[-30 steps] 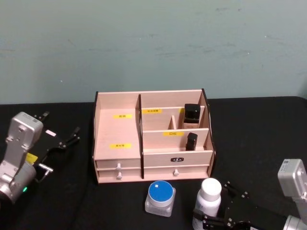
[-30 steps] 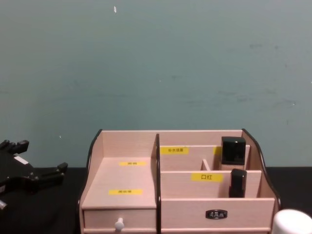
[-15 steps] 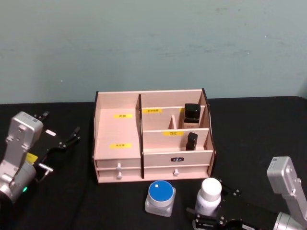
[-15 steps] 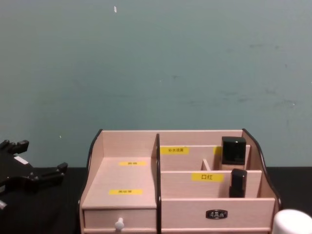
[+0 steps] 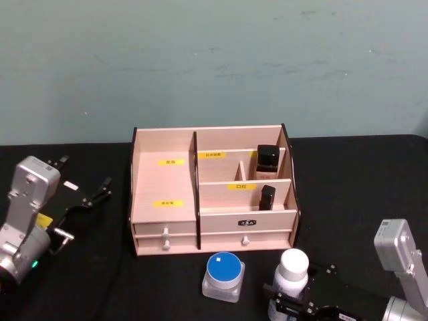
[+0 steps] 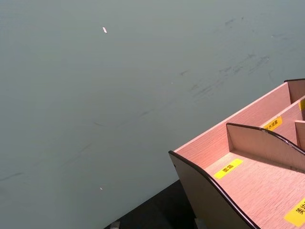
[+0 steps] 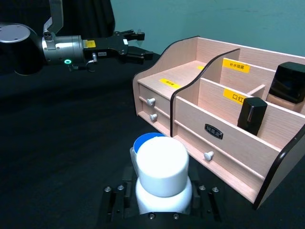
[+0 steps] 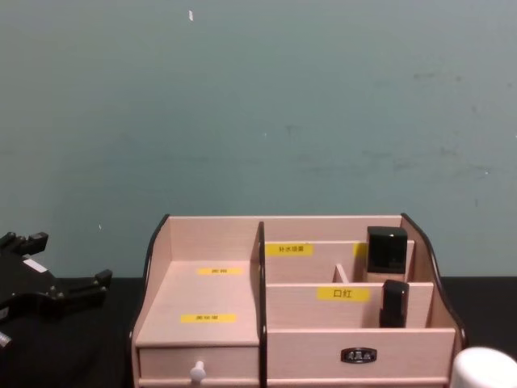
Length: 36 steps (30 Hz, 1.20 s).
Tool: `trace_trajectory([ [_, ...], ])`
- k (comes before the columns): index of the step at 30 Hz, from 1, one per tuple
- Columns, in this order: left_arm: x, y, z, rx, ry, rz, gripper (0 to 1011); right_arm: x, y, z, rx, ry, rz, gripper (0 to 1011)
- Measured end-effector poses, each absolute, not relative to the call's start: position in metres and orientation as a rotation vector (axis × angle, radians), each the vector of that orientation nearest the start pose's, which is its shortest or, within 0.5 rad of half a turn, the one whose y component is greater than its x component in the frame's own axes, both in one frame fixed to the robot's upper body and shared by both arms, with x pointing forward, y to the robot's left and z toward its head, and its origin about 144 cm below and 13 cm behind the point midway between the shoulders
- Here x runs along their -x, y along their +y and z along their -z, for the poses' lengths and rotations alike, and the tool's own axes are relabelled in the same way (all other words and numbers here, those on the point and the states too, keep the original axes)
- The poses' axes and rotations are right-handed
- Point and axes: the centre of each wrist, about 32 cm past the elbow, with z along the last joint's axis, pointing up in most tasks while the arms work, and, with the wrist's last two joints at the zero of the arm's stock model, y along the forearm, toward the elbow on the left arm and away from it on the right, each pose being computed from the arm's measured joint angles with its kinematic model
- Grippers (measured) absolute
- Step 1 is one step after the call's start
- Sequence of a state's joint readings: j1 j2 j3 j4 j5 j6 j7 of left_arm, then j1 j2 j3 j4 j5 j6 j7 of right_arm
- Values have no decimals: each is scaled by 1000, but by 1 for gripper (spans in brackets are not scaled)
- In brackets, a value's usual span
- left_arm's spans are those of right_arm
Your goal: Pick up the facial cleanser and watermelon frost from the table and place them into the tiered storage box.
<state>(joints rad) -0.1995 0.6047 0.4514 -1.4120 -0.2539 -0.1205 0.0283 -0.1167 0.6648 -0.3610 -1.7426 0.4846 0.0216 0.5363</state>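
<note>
The place looks like a robotics lab. A black cloth-covered table (image 5: pixel 361 174) stands against a bare, scuffed teal painted wall (image 5: pixel 214 60), and a silver-armed left gripper (image 5: pixel 87 170) hovers over its left side.

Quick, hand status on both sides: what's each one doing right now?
Left hand: open, holding nothing, left of the wooden box.
Right hand: around the white bottle; cannot tell whether it is closed on it.

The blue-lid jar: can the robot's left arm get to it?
Probably yes. The left gripper sits open to the left of the tiered storage box, and the blue-lid jar stands in front of the box, so the box isn't between them.
</note>
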Motion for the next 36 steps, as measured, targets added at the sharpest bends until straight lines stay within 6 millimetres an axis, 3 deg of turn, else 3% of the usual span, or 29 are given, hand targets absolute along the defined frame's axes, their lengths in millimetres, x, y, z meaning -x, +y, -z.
trace_trajectory([
  [4, -489, 310, -1140, -304, -285, -1248, 1010, -402, -288, -1144, 206, 103, 628, 604],
  [20, -489, 310, -1140, -304, -285, -1248, 1010, -404, -285, -1147, 172, 93, 611, 604],
  [29, -489, 310, -1140, -305, -285, -1248, 1010, -422, -268, -1176, 115, 11, 591, 604],
  [36, -489, 310, -1140, -304, -285, -1248, 1010, -455, -256, -1203, 57, -74, 616, 604],
])
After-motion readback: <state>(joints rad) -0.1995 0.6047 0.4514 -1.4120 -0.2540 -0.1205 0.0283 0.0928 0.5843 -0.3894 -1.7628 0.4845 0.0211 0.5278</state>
